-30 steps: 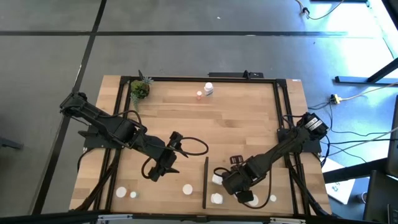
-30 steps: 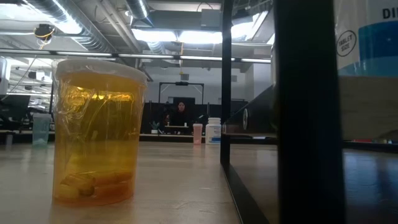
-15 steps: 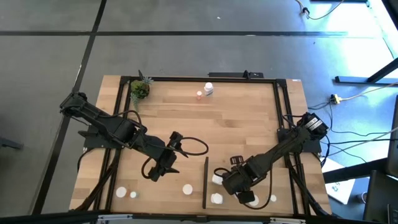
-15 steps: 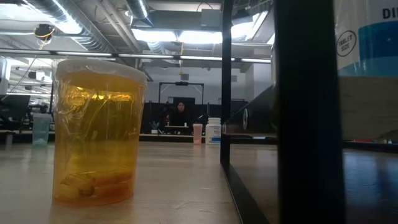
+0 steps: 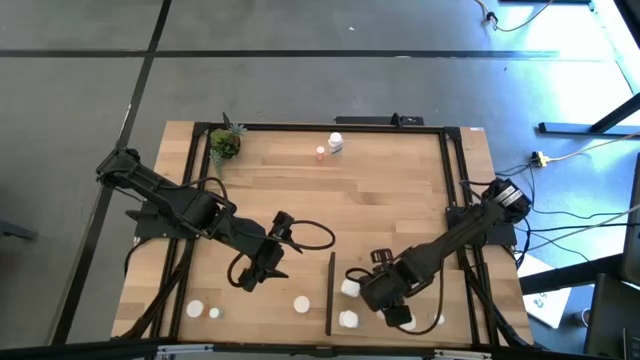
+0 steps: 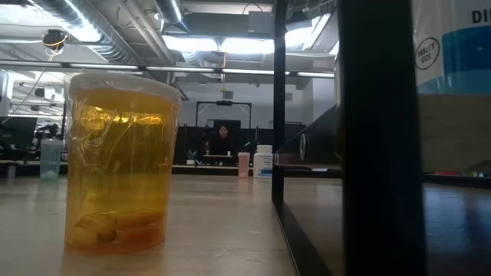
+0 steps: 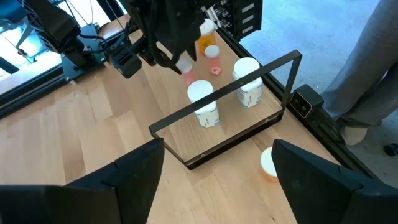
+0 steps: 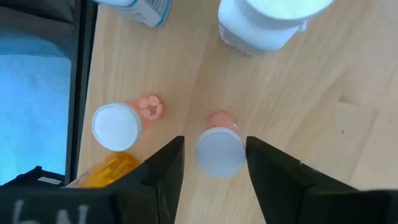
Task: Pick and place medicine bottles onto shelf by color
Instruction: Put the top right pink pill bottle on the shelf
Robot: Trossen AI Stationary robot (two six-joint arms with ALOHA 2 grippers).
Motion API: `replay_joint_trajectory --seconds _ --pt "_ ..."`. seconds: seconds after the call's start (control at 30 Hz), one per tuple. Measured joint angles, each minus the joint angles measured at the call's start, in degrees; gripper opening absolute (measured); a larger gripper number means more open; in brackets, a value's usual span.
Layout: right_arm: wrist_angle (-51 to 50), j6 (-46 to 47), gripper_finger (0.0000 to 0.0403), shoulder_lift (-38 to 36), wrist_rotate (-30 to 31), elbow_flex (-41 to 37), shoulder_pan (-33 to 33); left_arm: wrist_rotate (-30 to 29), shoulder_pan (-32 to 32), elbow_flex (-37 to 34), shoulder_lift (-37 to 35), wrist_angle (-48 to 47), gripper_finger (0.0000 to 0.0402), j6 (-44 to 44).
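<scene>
At the shelf [image 5: 400, 325] near the worktop's [image 5: 380, 200] front edge, the right gripper [image 8: 211, 163] is above a small pink bottle [image 8: 220, 149] with a white cap, its fingers partly closed and empty. The left gripper [image 5: 252, 277] hovers beside the shelf's black strip [image 5: 330, 293], fingers spread and empty.

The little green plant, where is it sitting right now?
In the high view the potted plant stands at the table's far left corner, by the black frame rail, well away from both arms and left of two small bottles.
</scene>
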Motion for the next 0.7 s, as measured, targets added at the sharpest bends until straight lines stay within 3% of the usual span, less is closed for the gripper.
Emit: replay_joint_trajectory --seconds 0.2,0.43,0.7 --pt "0.02 0.02 0.0173 -2.29 0.79 1.45 -0.31 0.01 0.0 0.0 0.0 0.0 0.0292 0.02" --pt "-1.48 -0.55 0.0173 -2.41 3.08 8.45 -1.9 0.01 0.0 0.0 -0.02 0.02 0.0292 0.0" --pt "-5.54 -7.22 0.0173 -2.42 3.62 17.23 -4.08 -0.01 0.0 0.02 -0.02 -0.25 0.0292 -2.22"
